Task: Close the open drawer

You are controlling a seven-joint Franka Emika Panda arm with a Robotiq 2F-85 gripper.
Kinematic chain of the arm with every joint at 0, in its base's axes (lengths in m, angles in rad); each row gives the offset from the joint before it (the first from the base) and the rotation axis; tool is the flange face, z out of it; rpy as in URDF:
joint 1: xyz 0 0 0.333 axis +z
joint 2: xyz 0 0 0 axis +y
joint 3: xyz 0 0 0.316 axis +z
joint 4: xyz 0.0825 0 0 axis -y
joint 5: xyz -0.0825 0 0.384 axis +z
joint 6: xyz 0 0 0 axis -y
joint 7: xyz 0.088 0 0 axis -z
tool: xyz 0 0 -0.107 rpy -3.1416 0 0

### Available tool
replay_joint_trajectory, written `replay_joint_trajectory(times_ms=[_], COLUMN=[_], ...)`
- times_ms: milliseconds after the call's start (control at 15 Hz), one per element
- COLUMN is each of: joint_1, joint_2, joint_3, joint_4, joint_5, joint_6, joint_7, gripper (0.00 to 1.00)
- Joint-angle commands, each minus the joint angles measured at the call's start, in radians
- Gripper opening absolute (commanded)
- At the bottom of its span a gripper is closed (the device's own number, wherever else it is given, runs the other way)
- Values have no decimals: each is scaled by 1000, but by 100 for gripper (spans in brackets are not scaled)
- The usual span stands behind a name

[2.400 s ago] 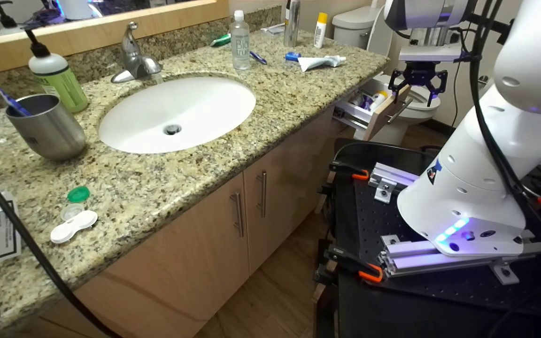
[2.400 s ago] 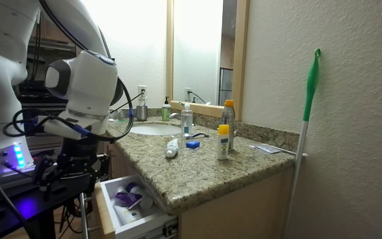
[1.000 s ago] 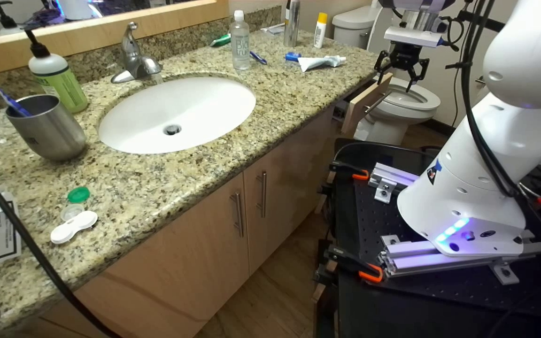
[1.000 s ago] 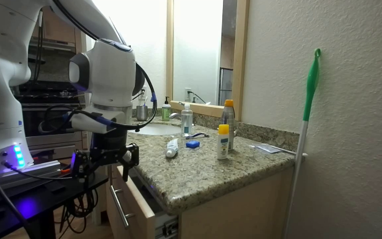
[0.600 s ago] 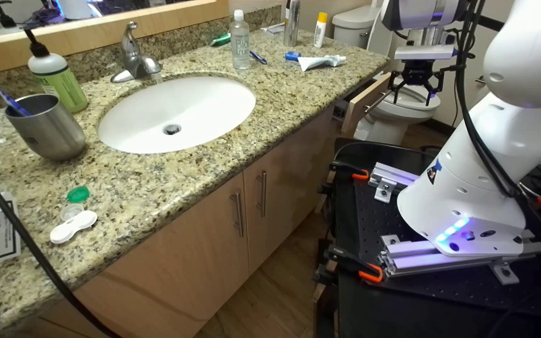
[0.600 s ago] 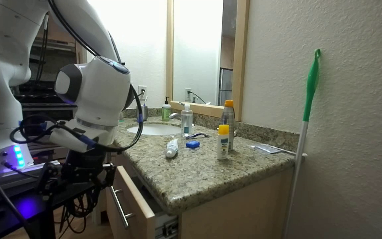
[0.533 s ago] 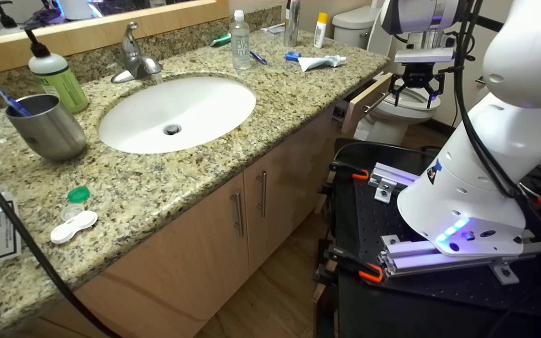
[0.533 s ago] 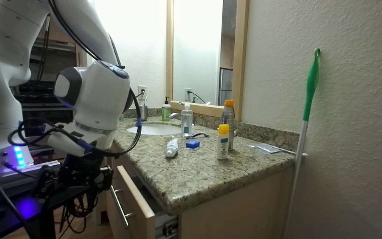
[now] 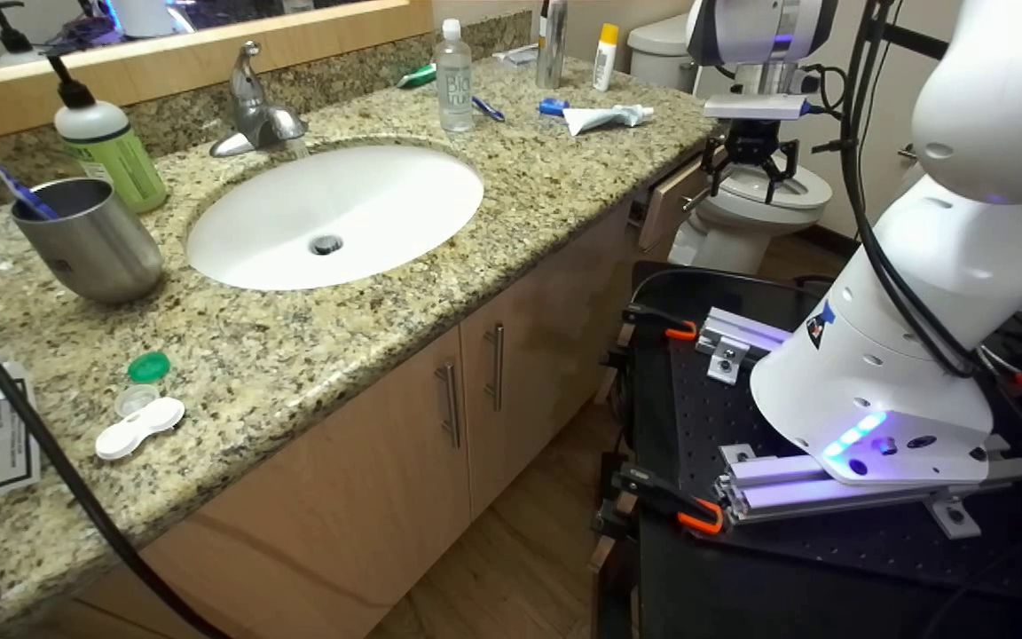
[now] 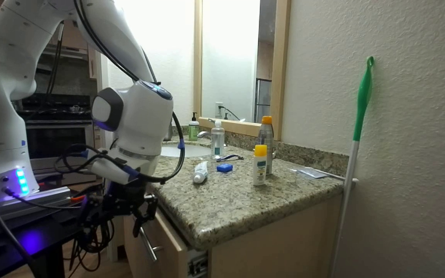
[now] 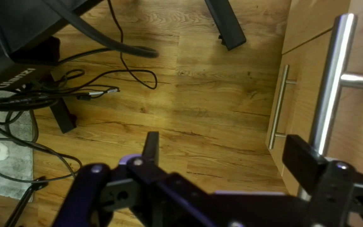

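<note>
Drawer (image 10: 170, 258) slightly open, beneath speckled counter (image 10: 226, 208); claw (image 11: 223, 139) spread wide, near the drawer's metal handle (image 11: 331, 88).

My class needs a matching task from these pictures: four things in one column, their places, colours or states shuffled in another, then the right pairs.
1. drawer
2. pincer
3. toothbrush
4. sink

A. white and oval
B. jaws apart
C. leaning in the metal cup
D. partly open, bar handle on its front

Right pairs: 1-D, 2-B, 3-C, 4-A
</note>
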Motion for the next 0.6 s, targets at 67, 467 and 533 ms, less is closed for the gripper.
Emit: replay_joint_trajectory(times_ms=[67,467,533], joint_1=[-64,-123,-142], joint_2=[137,113,67], joint_3=[84,85,91], joint_4=[152,140,109], joint_5=[90,69,75], joint_6=[-31,-38,-22], joint_7=[65,25,-26], gripper=[100,100,100])
